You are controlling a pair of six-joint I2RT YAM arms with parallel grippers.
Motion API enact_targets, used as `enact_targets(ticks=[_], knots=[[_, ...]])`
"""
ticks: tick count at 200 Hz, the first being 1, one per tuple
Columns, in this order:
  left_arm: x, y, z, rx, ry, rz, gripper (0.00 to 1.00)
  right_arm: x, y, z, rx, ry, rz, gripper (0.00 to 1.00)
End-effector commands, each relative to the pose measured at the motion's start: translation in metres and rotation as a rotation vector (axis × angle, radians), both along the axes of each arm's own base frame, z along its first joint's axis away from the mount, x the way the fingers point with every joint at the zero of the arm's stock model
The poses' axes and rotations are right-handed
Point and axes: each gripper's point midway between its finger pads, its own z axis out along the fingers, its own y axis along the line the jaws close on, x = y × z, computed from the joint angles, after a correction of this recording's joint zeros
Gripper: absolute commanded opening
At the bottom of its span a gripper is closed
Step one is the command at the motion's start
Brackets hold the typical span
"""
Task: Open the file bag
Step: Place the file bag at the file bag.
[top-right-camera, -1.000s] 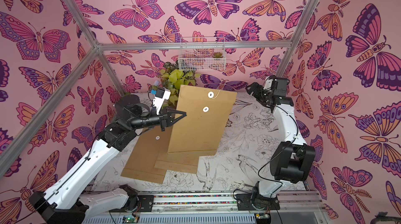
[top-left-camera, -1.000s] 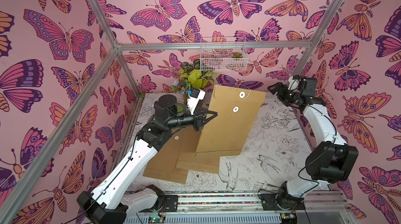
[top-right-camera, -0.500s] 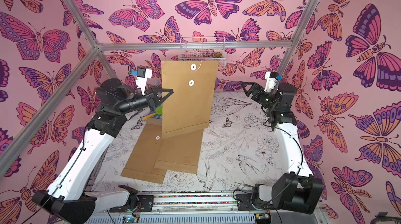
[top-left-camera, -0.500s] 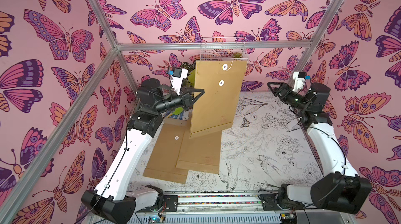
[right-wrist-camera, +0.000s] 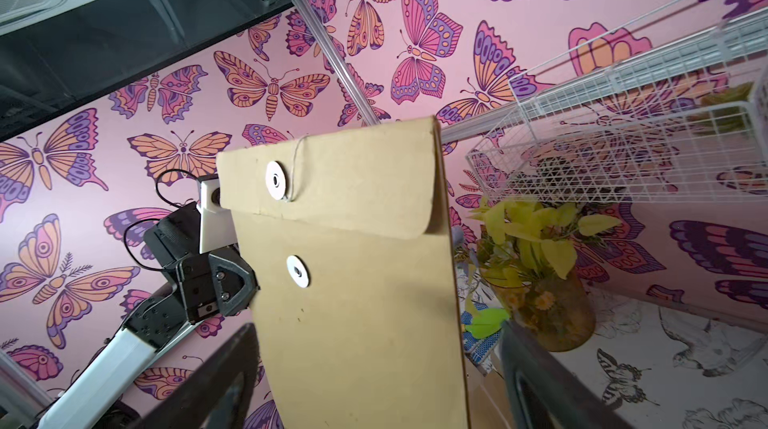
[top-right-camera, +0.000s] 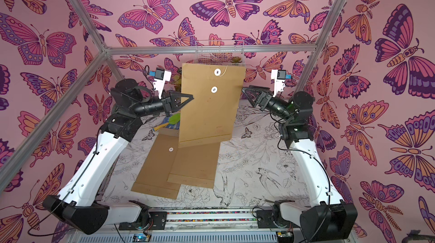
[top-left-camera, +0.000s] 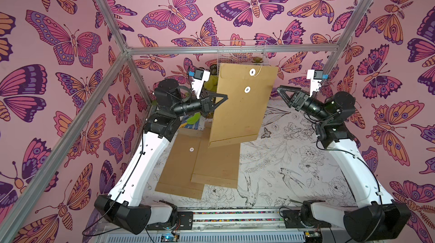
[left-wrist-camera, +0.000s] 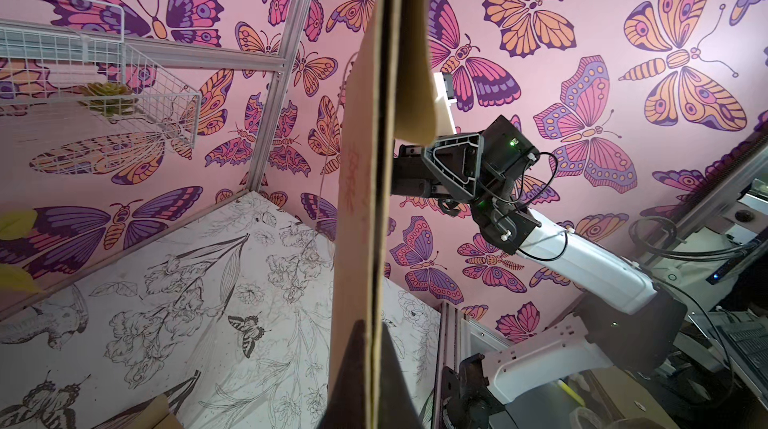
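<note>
The file bag [top-left-camera: 242, 110] [top-right-camera: 207, 112] is a brown paper envelope hanging upright in the air above the table's back. My left gripper [top-left-camera: 223, 99] [top-right-camera: 190, 98] [left-wrist-camera: 376, 348] is shut on its left edge, which runs edge-on through the left wrist view. The flap [right-wrist-camera: 340, 182] lies folded down, bearing a white disc [right-wrist-camera: 275, 180]. A second disc [right-wrist-camera: 297, 271] sits on the body below. A thin string [right-wrist-camera: 296, 165] runs from the upper disc over the top edge. My right gripper [top-left-camera: 281, 93] [top-right-camera: 246, 92] [right-wrist-camera: 376, 327] stands open just off the bag's right edge, holding nothing.
Two more brown envelopes [top-left-camera: 181, 166] [top-left-camera: 219, 166] lie flat and overlapping on the flower-printed table. A white wire basket [top-left-camera: 242, 53] hangs on the back wall, right behind the bag's top. A glass vase of yellow-green leaves [right-wrist-camera: 540, 302] stands in the back corner.
My left arm has raised the bag from a tilt low over the table to upright and high at the back. My right gripper has swung in toward the bag's right edge.
</note>
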Motion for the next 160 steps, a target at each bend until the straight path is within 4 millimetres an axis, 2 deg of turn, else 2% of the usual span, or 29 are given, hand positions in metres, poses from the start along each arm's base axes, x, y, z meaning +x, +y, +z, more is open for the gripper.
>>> enact_targets(ticks=[1, 50, 52, 55, 75, 160], knots=[[-0.028, -0.001, 0.025, -0.029, -0.080, -0.054, 0.00, -0.010, 0.010, 0.016, 0.019, -0.053, 0.039, 0.90], [-0.037, -0.002, 0.032, -0.037, -0.100, -0.068, 0.00, -0.012, 0.012, 0.021, 0.077, -0.066, 0.041, 0.87], [-0.048, 0.002, 0.041, -0.047, -0.126, -0.069, 0.00, -0.012, 0.011, 0.021, 0.079, -0.065, 0.039, 0.87], [-0.052, 0.003, 0.044, -0.051, -0.135, -0.071, 0.00, -0.012, 0.011, 0.022, 0.083, -0.065, 0.037, 0.87], [-0.061, 0.005, 0.050, -0.056, -0.155, -0.083, 0.00, -0.013, 0.007, 0.026, 0.122, -0.070, 0.012, 0.85], [-0.078, 0.009, 0.060, -0.067, -0.193, -0.096, 0.00, -0.009, 0.006, 0.045, 0.251, -0.100, -0.016, 0.82]])
